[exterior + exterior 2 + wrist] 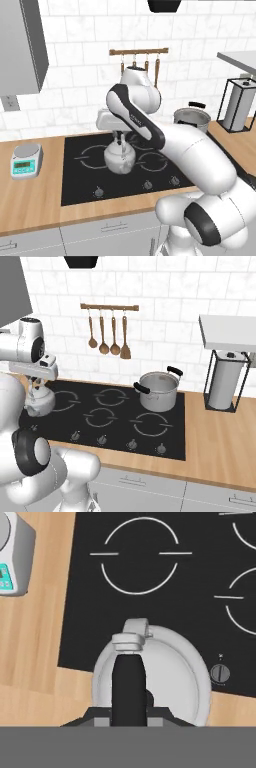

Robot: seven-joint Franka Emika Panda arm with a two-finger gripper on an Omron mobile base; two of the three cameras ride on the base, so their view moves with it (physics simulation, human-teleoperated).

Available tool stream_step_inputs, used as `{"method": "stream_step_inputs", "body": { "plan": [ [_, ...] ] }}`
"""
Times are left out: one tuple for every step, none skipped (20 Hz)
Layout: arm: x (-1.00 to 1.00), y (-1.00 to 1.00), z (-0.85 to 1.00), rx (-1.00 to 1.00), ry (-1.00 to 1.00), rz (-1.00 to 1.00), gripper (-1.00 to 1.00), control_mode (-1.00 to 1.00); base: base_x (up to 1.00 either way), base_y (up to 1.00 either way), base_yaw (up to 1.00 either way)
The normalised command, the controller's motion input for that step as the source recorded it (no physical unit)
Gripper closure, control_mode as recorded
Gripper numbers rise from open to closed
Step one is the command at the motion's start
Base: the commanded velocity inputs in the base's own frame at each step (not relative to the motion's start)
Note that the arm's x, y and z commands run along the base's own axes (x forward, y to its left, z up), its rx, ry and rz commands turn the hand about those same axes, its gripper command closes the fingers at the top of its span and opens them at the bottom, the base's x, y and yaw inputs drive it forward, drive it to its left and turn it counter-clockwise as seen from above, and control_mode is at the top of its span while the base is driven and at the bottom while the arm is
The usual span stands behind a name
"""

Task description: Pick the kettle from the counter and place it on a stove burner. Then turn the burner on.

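The white kettle (120, 159) (41, 402) (167, 672) hangs over the left part of the black cooktop (80, 187) (165, 443). My gripper (119, 138) (35, 387) (128, 711) is shut on its dark arched handle (127, 679) from above. The wide broken-ring stove burner (87, 155) (67, 401) (141, 556) lies right beside the kettle, partly covered by it in the base views. I cannot tell whether the kettle's base touches the glass. The wood-grain counter (30, 200) (220, 441) runs on both sides.
A steel pot with black handles (192, 120) (157, 390) stands on the back right burner. A small scale (26, 160) (10, 562) sits on the counter to the left. Knobs (147, 185) (102, 440) (220, 673) line the cooktop's front. A paper towel holder (225, 383) stands right.
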Motion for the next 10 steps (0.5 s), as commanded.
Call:
{"method": "stream_step_inputs", "body": {
  "plan": [
    [0.34, 0.00, 0.00, 0.00, 0.00, -0.02, 1.00, -1.00, 0.00, 0.00, 0.00],
    [0.38, 0.00, 0.00, 0.00, 0.00, -0.01, 1.00, -1.00, 0.00, 0.00, 0.00],
    [0.40, 0.00, 0.00, 0.00, 0.00, -0.01, 1.00, -1.00, 0.00, 0.00, 0.00],
    [0.43, 0.00, 0.00, 0.00, 0.00, -0.01, 1.00, -1.00, 0.00, 0.00, 0.00],
    [0.44, 0.00, 0.00, 0.00, 0.00, -0.01, 1.00, -1.00, 0.00, 0.00, 0.00],
    [0.44, 0.00, 0.00, 0.00, 0.00, -0.01, 1.00, -1.00, 0.00, 0.00, 0.00],
    [0.41, 0.00, 0.00, 0.00, 0.00, 0.00, 1.00, -1.00, 0.00, 0.00, 0.00],
    [0.43, 0.00, 0.00, 0.00, 0.00, 0.00, 1.00, -1.00, 0.00, 0.00, 0.00],
    [0.41, 0.00, 0.00, 0.00, 0.00, 0.00, 1.00, -1.00, 0.00, 0.00, 0.00],
    [0.42, 0.00, 0.00, 0.00, 0.00, 0.00, 1.00, -1.00, 0.00, 0.00, 0.00]
  ]
}}
